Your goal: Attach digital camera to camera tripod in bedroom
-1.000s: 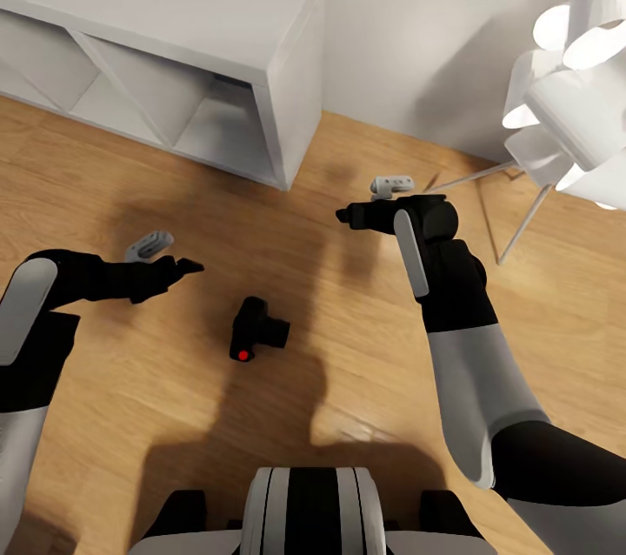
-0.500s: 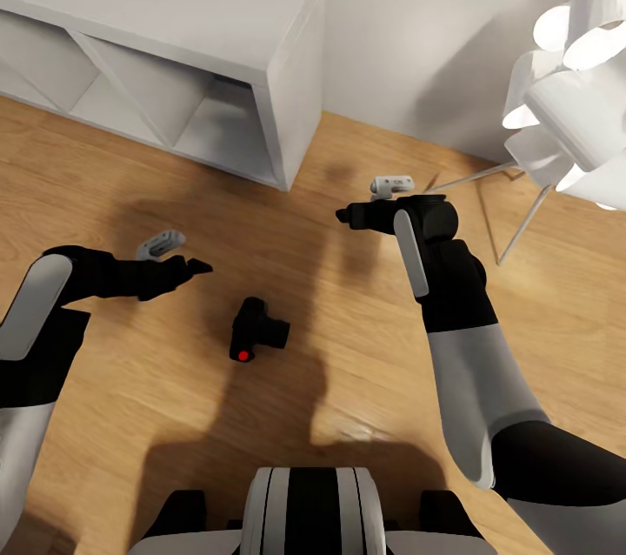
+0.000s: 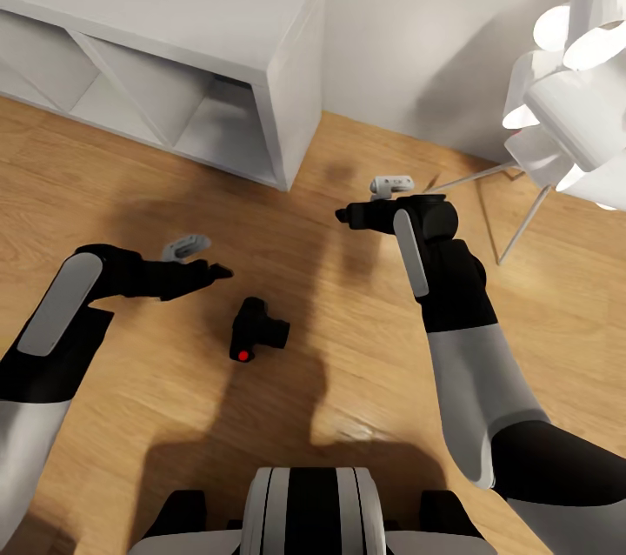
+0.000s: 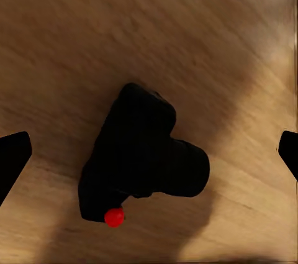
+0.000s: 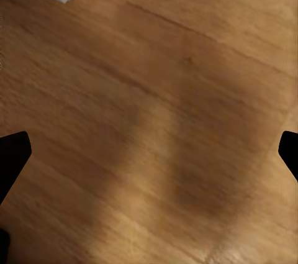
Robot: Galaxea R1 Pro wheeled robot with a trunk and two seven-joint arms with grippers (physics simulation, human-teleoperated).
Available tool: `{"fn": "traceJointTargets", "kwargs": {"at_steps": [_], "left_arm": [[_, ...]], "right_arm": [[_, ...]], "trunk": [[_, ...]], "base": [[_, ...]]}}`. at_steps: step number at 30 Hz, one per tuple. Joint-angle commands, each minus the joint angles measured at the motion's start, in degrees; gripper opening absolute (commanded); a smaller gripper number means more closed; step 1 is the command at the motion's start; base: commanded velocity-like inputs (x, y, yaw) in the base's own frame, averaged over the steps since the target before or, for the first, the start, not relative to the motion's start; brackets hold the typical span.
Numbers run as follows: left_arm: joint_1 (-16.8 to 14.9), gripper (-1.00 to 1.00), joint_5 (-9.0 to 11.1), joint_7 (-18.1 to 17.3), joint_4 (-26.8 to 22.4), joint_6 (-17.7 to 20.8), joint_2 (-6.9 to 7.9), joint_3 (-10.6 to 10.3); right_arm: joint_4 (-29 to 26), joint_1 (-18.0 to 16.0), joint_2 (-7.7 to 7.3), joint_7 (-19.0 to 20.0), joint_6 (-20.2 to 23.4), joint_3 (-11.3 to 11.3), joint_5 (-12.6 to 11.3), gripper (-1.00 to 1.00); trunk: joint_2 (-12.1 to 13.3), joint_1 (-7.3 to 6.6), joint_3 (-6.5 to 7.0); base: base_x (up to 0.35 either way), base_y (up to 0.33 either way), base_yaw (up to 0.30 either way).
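Early stage: digital camera [image 3: 257, 330] lies on the wood floor [image 3: 348, 364], ungrabbed, near frame centre, red button toward 6 o'clock. Left gripper [image 3: 209, 273] hovers just beside it at about 10 o'clock of the camera, fingers spread and empty; in the left wrist view the camera [image 4: 139, 155] sits between the two fingertips [image 4: 12, 155]. Right gripper [image 3: 345, 215] held well apart at 1 o'clock, fingers spread, nothing held. White cube shelf [image 3: 217, 33] at 11 o'clock, floor lamp [image 3: 565, 76] at 2 o'clock. Left to do: grasp, carry, mount on tripod.
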Motion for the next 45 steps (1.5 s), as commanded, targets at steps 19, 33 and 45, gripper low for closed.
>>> {"fn": "traceJointTargets", "kwargs": {"at_steps": [19,33,45], "left_arm": [[-1.27,1.0,0.19,1.25,0.18,0.08,-2.05,-3.46],[-2.23,1.0,-1.81,0.46,-0.23,0.08,-2.09,-3.6],[-3.0,1.0,-11.69,-2.08,-0.44,0.08,-1.78,-6.39]], "right_arm": [[-0.63,-0.24,-0.02,0.0,0.08,-0.02,-0.49,1.0],[-0.07,-0.04,-0.07,-0.14,0.16,-0.02,-0.42,1.0],[0.18,0.01,-0.06,-0.19,0.18,-0.02,-0.41,1.0]], "trunk": [[-0.01,-0.01,-0.03],[-0.01,-0.01,-0.03],[-0.01,-0.01,-0.03]], "base": [[0.0,0.0,0.0],[0.0,0.0,0.0],[0.0,0.0,0.0]]}}
